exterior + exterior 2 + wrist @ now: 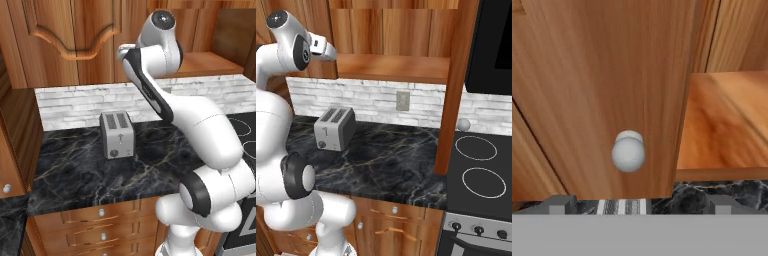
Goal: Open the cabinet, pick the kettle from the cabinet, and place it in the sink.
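Observation:
The cabinet (75,30) hangs above the counter, reddish-brown with an arched door panel. In the hand view its door (602,90) is close in front of me, with a round silver knob (628,152) low on it. My gripper (639,204) is open just short of that knob, which sits between the two fingertips and slightly left of centre, untouched. Right of the door's edge a bare wooden shelf (727,125) shows. The kettle is hidden and the sink is out of view.
A silver toaster (117,135) (335,128) stands on the black marble counter (75,180) against the white brick wall. Drawers (102,212) with small knobs run below. A black stove (481,170) lies to the right, past a wooden side panel (453,100).

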